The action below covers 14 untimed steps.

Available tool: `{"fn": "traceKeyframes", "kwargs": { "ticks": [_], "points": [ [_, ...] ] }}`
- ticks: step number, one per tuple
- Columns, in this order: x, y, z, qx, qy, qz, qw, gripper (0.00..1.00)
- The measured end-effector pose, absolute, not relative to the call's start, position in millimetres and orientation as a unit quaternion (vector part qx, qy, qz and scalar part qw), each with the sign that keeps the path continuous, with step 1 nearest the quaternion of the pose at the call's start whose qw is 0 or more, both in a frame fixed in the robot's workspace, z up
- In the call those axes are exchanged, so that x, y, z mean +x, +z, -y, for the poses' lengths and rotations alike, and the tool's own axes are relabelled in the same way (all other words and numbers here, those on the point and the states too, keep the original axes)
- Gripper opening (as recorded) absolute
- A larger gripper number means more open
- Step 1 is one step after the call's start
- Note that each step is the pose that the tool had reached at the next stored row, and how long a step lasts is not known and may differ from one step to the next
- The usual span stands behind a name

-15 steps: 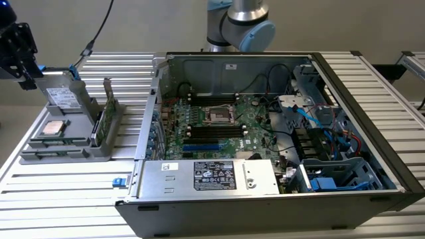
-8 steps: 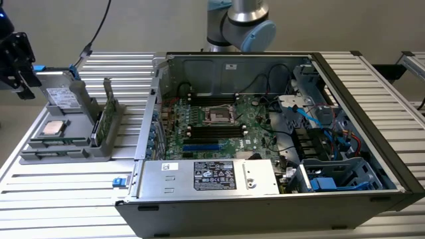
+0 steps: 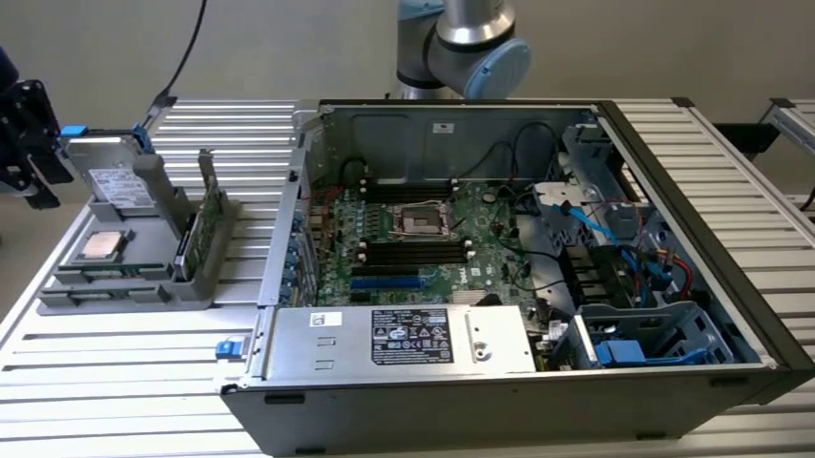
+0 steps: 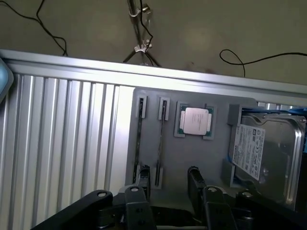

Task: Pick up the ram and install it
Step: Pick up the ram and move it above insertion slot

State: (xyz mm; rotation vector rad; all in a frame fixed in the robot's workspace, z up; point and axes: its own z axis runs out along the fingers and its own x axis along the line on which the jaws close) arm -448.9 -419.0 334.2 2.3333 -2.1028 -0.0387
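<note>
While I hang over the left end of the ribbed metal table [image 3: 128, 382] [image 4: 62, 134], the biggest thing on it is the open computer case [image 3: 510, 401], lying on its side and taking up the exterior view's right and middle. Inside it the green motherboard [image 3: 433, 248] lies flat, with cables and drive cages to its right. Just beside the case, on the exterior view's left, sits a grey holder tray [image 3: 114, 291] [image 4: 192, 153]. At the tray's far end a hard drive [image 3: 114, 176] [image 4: 259, 148] leans in its cradle. The ram [image 3: 189, 239] stands on its long edge in two slots at the tray's near end, and I am not touching it. The square silver processor [image 3: 102, 245] [image 4: 195, 120] lies flat in its pocket, between the ram and the hard drive. My claw [image 4: 169, 179] hovers above the tray with its two dark fingers [image 4: 194, 178] spread apart and nothing between them.
</note>
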Motion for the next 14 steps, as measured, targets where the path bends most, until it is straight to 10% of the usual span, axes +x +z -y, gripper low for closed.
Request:
{"fn": "traceKeyframes", "kwargs": {
  "ticks": [14],
  "points": [
    [-453.2,310.1,434.1,0.745,-0.012,0.667,0.000,0.45]
  ]
}}
